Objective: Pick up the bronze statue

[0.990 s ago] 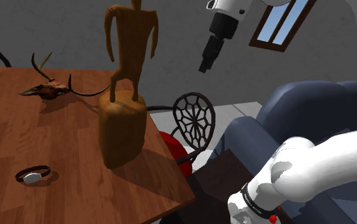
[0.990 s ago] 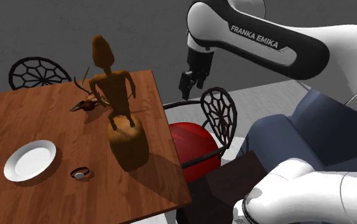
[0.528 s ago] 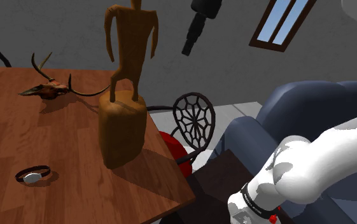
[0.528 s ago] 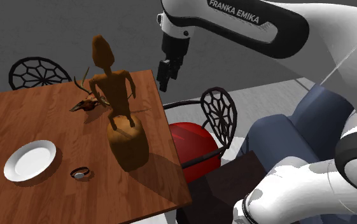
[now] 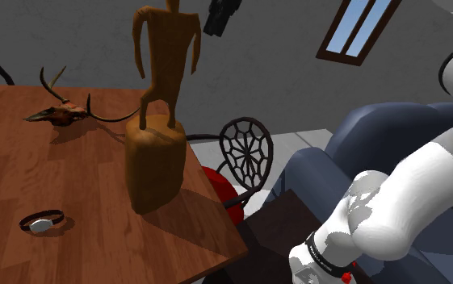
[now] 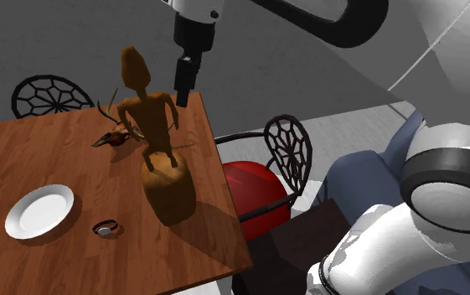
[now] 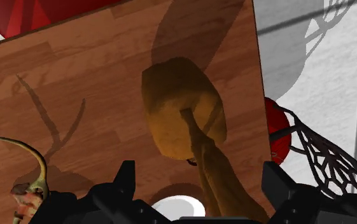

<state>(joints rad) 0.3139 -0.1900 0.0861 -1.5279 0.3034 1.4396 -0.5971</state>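
One black two-finger gripper [image 6: 182, 94], jaws apart & empty, hangs near the shoulder of the tall orange-brown figure statue [image 6: 151, 117], upright on the brown wooden table [image 6: 32, 155]; we see the statue toward the second exterior view's left of the gripper, long axis vertical.

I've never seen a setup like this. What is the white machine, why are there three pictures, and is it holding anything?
The white machine is a robot arm with a black two-fingered hand at its end. Two pictures come from cameras standing off to the side of it. The third comes from a camera on the hand itself, looking down past its fingers. On the wooden table stand a tall brown statue of a person, a skull with antlers, a white plate and a watch. The hand is open, up beside the statue's head, and it holds nothing. Its job is to pick up the statue.
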